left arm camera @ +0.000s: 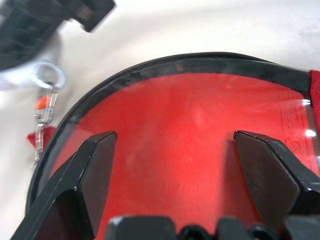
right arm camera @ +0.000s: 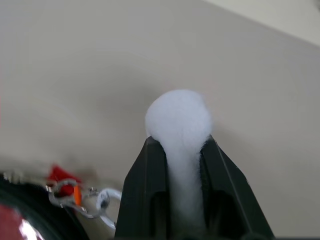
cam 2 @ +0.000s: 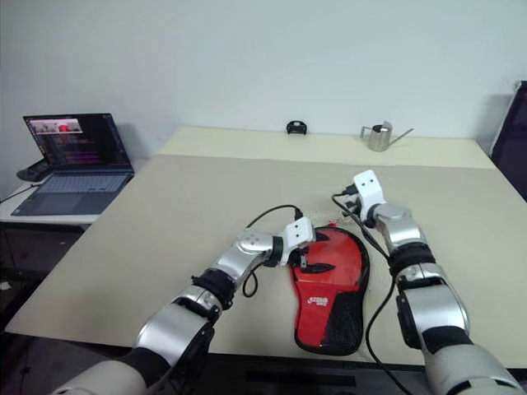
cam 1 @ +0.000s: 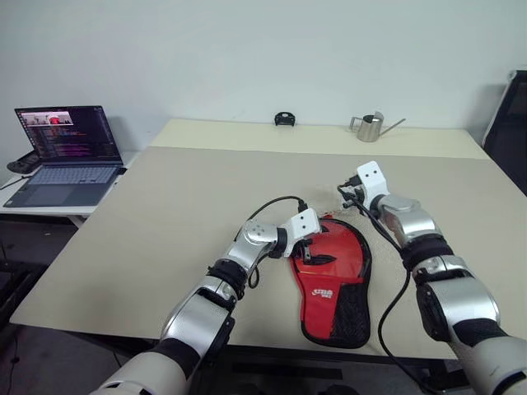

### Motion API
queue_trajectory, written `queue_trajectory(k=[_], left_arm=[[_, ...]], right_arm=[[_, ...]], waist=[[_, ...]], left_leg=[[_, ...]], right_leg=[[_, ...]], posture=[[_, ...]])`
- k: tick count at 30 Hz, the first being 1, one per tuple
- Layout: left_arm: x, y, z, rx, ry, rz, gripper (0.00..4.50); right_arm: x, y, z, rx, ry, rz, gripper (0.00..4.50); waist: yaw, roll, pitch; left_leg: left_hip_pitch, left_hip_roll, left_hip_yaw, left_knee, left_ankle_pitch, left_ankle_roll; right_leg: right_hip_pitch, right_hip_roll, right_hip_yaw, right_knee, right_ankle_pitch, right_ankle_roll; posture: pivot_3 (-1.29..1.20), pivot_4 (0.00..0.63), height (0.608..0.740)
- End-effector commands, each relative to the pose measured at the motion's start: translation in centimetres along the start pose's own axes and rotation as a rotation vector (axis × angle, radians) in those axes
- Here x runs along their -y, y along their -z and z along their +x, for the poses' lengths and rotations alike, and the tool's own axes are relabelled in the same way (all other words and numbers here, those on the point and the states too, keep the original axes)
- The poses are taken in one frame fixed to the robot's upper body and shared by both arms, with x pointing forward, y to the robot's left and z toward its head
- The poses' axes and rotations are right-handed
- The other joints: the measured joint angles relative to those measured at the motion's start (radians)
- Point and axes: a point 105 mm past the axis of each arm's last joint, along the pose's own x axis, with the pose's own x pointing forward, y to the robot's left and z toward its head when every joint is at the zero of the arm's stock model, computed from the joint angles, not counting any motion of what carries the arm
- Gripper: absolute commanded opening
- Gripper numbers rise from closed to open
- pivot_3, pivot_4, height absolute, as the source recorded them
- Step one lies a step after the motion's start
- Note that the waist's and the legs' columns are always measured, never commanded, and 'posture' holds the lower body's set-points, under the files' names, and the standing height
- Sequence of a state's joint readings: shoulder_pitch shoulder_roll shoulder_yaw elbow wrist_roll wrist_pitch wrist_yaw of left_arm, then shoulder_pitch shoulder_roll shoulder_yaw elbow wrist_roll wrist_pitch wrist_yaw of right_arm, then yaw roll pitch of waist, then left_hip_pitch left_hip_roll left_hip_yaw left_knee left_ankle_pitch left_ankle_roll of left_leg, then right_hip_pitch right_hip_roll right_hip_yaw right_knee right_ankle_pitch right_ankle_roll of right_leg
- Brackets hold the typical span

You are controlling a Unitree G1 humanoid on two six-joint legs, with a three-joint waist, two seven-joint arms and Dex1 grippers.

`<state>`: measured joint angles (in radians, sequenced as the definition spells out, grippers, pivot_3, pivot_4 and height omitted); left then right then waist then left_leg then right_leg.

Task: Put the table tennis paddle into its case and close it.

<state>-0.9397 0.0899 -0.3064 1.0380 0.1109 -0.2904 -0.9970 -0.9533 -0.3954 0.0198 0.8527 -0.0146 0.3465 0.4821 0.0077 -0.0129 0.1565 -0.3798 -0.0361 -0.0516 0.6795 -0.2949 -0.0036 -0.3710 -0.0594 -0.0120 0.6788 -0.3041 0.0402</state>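
Observation:
The case [cam 1: 333, 284], red with a white logo and a black zipper rim, lies flat near the table's front edge. My left gripper [left arm camera: 175, 135] is open just above its round red part [left arm camera: 175, 100], one finger to each side. My right gripper [right arm camera: 179, 145] is shut on the white pom-pom pull [right arm camera: 177, 112] just off the case's far right rim, and a small metal chain [right arm camera: 75, 195] runs from it back to the zipper. In the left eye view the right gripper [cam 1: 346, 193] sits just beyond the case. The table tennis paddle is hidden.
A laptop [cam 1: 70, 152] stands open on a low side table at the left. At the back of the beige table [cam 1: 189, 189] are a metal watering can [cam 1: 372, 126] and a small black object [cam 1: 285, 119]. A black chair [cam 1: 512, 123] is at the right edge.

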Motion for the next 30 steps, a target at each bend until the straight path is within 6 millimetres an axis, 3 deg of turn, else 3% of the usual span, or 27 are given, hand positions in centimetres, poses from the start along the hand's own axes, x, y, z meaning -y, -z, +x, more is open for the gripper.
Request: queue_trajectory(k=[1,16,23,30], left_arm=[[4.7,6.3,0.5,-0.222,0.142,-0.105,4.08],[6.2,8.8,-0.7,-0.215,0.115,-0.276,4.08],[6.1,9.1,-0.7,-0.222,0.095,-0.305,4.08],[6.3,9.1,-0.5,-0.229,0.109,-0.313,4.08]], right_arm=[[1.9,-1.7,-1.7,0.061,0.043,0.002,0.3],[4.1,1.6,-9.0,-0.055,0.05,-0.011,0.29],[3.4,3.2,-11.6,-0.124,0.005,-0.008,0.29],[1.7,6.6,-16.4,-0.279,-0.12,-0.018,0.29]], waist=[[0.0,0.0,-0.001],[-0.001,-0.001,-0.015],[-0.001,0.0,-0.019],[0.006,-0.002,-0.021]], left_leg=[[0.0,-0.001,0.0,0.0,0.0,0.0],[0.001,-0.002,-0.002,-0.001,0.0,0.002],[0.0,-0.002,-0.003,-0.002,-0.001,0.003],[0.0,-0.002,-0.004,-0.003,-0.002,0.005]], right_leg=[[0.0,-0.001,0.0,0.0,0.0,0.0],[0.001,-0.001,-0.001,-0.002,0.0,0.001],[0.002,0.0,-0.001,-0.004,-0.001,0.001],[0.004,0.0,-0.002,-0.007,-0.001,0.002]], posture=[[0.0,0.15,0.74],[0.0,0.15,0.74],[0.0,0.15,0.74],[0.0,0.15,0.74]])
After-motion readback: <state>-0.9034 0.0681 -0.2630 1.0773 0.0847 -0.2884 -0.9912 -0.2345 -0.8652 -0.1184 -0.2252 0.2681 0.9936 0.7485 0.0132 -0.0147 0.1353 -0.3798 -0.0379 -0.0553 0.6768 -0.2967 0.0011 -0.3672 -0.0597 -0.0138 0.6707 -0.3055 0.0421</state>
